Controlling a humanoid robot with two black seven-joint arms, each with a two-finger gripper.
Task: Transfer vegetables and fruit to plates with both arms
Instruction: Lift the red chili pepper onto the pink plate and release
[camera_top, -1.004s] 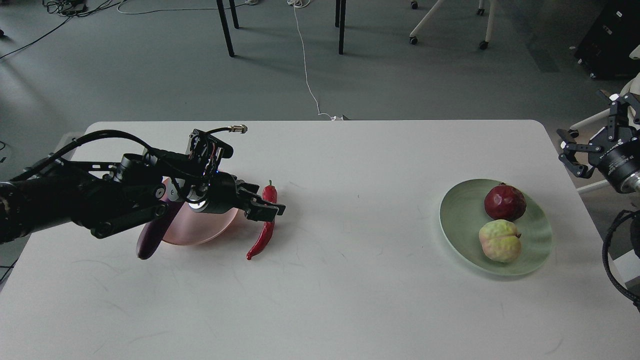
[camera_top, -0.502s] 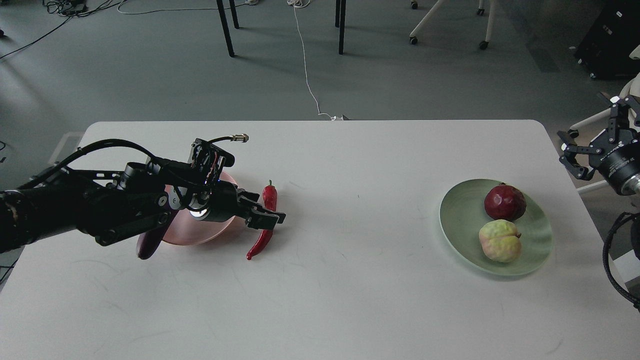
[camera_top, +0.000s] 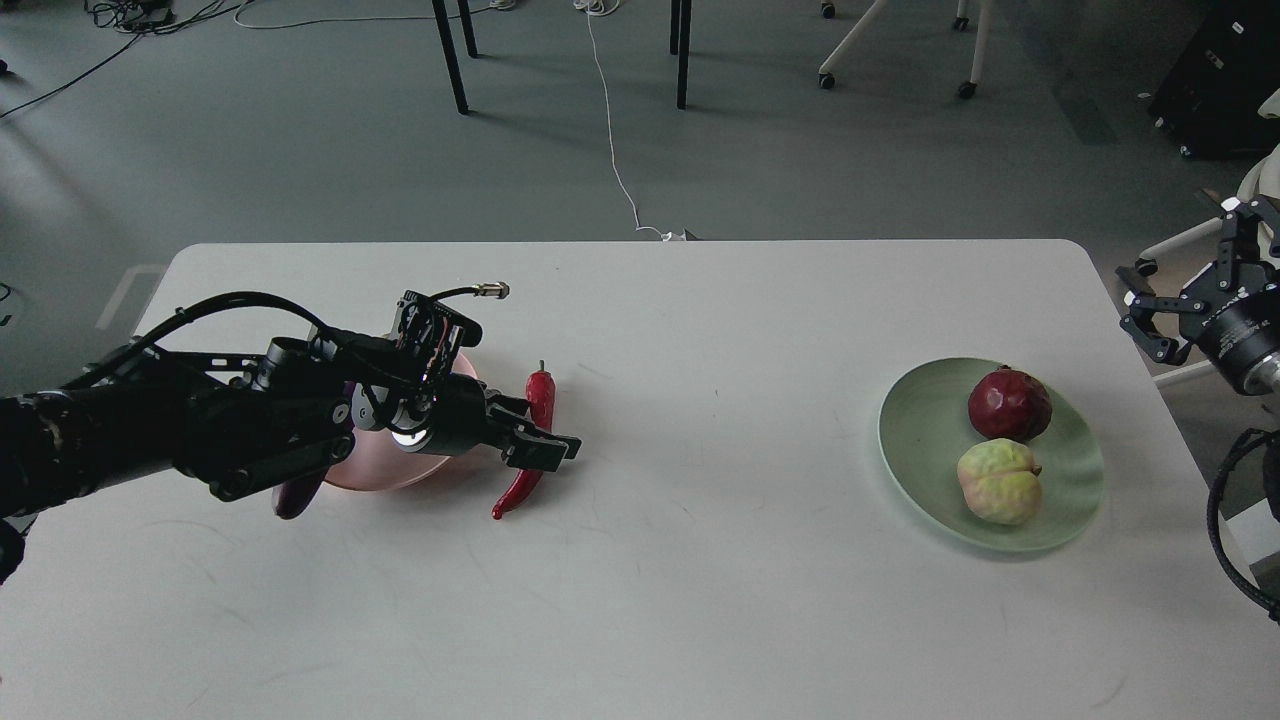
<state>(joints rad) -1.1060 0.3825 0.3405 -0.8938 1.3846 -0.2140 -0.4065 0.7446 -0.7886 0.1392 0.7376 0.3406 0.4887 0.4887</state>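
The left gripper (camera_top: 540, 447) hangs over the middle of the chili (camera_top: 528, 447) beside the pink plate (camera_top: 400, 470), but I cannot tell if it grips, while both fruits sit on the green plate (camera_top: 920, 440) and the right gripper (camera_top: 1190, 300) waits wide open off the table (camera_top: 700, 560).

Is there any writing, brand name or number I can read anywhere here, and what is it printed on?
White lettering on the right gripper wrist: there, but too small and blurred to read.
Left gripper, red chili pepper, pink plate, green plate, table: no text visible.
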